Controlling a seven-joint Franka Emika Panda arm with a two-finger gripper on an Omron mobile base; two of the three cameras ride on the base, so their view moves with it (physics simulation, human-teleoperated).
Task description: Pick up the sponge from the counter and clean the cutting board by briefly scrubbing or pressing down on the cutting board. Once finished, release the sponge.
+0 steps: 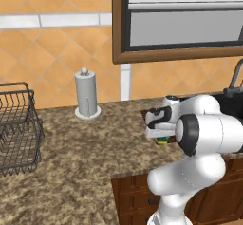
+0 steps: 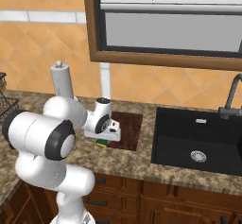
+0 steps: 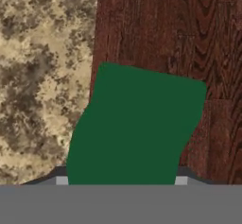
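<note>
Sponge (image 3: 134, 128) is clamped in the gripper (image 2: 105, 142), seemingly at the cutting board's (image 3: 189, 34) near edge. It should be shifted inward and pressed flat.

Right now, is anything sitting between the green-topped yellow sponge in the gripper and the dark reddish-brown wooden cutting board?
Nothing visible. The sponge hangs in the gripper over the cutting board's edge by the speckled counter.

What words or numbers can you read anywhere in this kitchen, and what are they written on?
None: there are no words, numbers or labels to read in these pictures.
The sponge, held in the shut gripper, is plain green on top.
The cutting board shows just wood grain.
The paper towel holder, the wire basket, the counter, the sink and the wall tiles are blank too.
</note>
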